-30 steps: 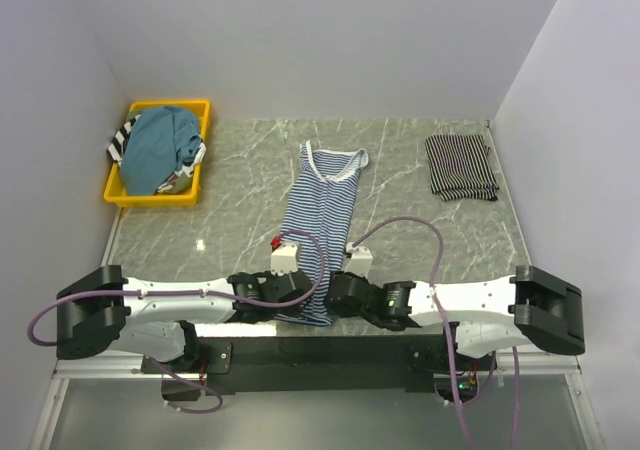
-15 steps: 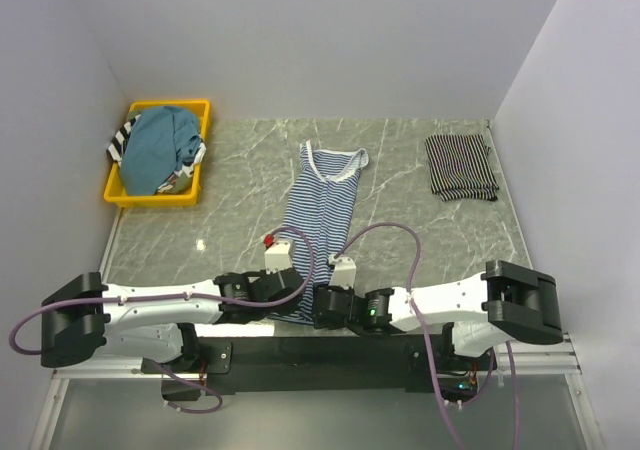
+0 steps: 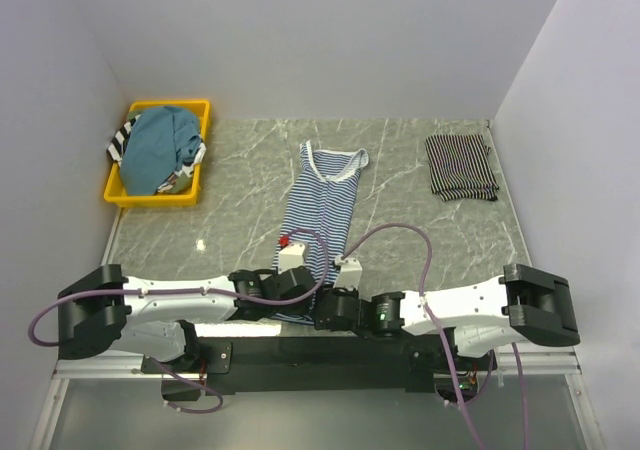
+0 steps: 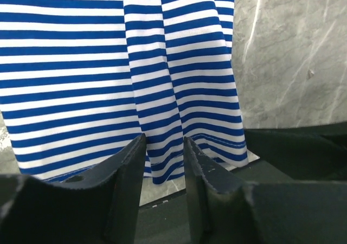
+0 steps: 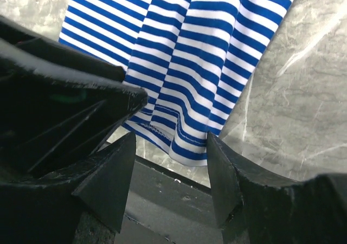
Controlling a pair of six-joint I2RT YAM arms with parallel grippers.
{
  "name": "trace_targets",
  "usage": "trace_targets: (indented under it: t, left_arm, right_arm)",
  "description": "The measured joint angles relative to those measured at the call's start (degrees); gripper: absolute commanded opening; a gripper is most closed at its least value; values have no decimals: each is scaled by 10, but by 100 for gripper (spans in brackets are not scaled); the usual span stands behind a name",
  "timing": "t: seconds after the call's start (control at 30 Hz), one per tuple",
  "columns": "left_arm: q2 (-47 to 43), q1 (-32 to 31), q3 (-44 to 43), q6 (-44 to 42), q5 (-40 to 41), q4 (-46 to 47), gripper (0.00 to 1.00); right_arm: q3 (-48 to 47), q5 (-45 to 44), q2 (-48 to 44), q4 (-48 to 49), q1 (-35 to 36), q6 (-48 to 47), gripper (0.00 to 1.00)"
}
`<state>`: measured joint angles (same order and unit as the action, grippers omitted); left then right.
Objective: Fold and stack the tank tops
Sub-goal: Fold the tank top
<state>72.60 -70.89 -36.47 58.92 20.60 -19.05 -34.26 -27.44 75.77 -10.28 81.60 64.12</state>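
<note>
– While both arms crowd the near edge, where's the tank top?

– Blue-and-white striped tank top lies flat down the middle of the marble table, scooped neck at the far end, hem right at the near edge. It's creased lengthwise, a long fold running down its body.

– And the pincers?

– Left gripper sits low at the hem, fingers parted by a narrow gap, the stripes showing through it. No cloth is pinched there. Right gripper is spread wider, its fingers standing either side of the hem's right corner, gripping nothing. The two meet close together at that hem.

– Any other tops out there?

– Black tank top with thin white stripes, folded into a neat rectangle, at the far right corner of the table, well apart from the blue one.

– What about the bin?

– Yellow plastic bin at the far left, against the wall. A plain teal top is heaped in it, bulging above the rim. A striped piece pokes out from under the teal at the bin's left edge. More fabric shows at the right side, too bunched to tell what it is.
</note>
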Motion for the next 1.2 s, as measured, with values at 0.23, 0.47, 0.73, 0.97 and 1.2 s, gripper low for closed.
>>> trace_targets:
  t: [0.23,0.47,0.73,0.97,1.2]
  left_arm:
    - [33,0,-10,-8,2,-1,15]
    - [37,0,-10,-6,6,-3,4]
    - [26,0,-9,5,13,-10,2]
    - [3,1,-5,14,17,-12,1]
    - [-3,9,19,30,18,-9,1]
  right_arm:
    - [0,-11,3,-20,19,16,61]
    - [2,-16,17,-40,24,38,49]
    - [2,-17,41,-53,24,59,23]
    - [14,-21,33,-51,26,83,20]
    - [17,-25,30,-49,33,90,35]
